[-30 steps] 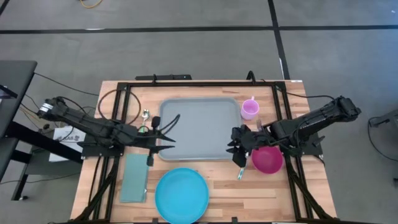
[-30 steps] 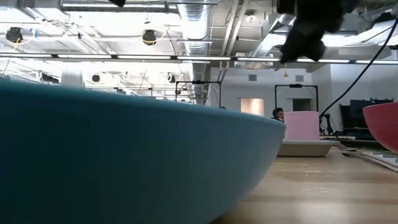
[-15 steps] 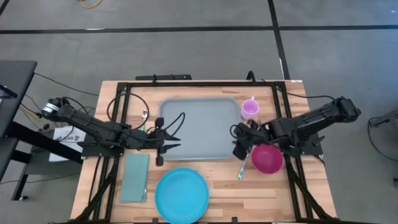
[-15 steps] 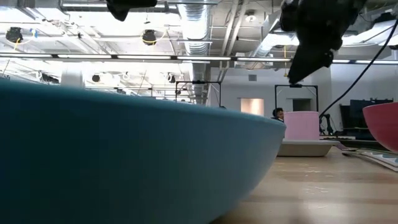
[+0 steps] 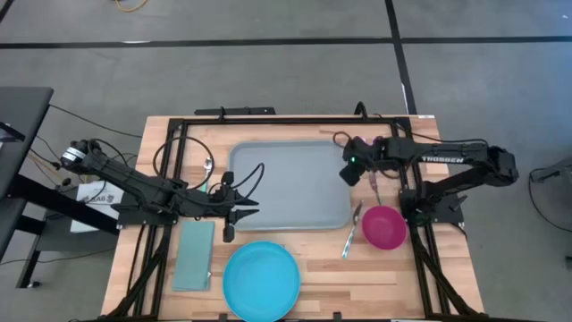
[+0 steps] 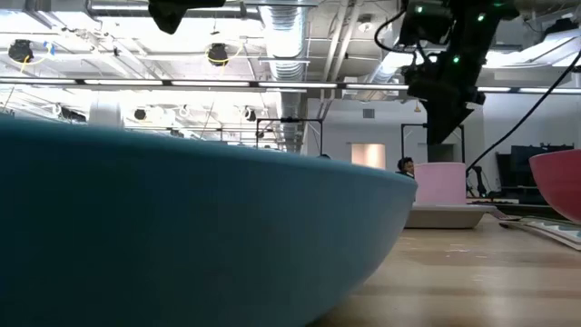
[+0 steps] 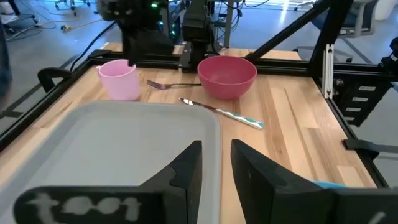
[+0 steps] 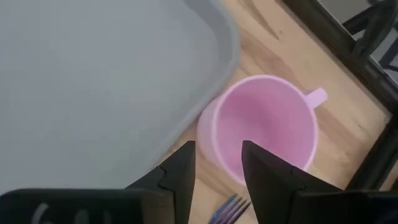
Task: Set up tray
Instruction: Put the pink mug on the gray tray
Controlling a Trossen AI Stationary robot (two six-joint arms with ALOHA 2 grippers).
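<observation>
The grey-blue tray point(image 5: 288, 183) lies flat on the middle of the table. My left gripper point(image 5: 243, 207) is open and hovers over the tray's near left part; in the left wrist view point(image 7: 217, 168) the tray's near rim point(image 7: 214, 134) runs below the gap between its fingers. My right gripper point(image 5: 350, 166) is open and hovers just above the pink cup point(image 8: 267, 127), which stands on the table off the tray's far right corner. In the right wrist view the cup's rim lies below its fingers point(image 8: 180, 168). The low view shows this gripper point(image 6: 445, 100) clear above the cup point(image 6: 440, 184).
A magenta bowl point(image 5: 384, 227) stands near the right, with a table knife point(image 5: 350, 234) lying beside it and a fork point(image 7: 174, 84) between cup and bowl. A bright-blue plate point(image 5: 261, 279) and a pale-teal napkin point(image 5: 194, 255) lie near the front. Black frame rails ring the table.
My right gripper has gone from beside the magenta bowl toward the table's far edge and now stands over the pink cup; the utensil beside the bowl lies uncovered. My left gripper has shifted a little toward the table's right, over the tray.
</observation>
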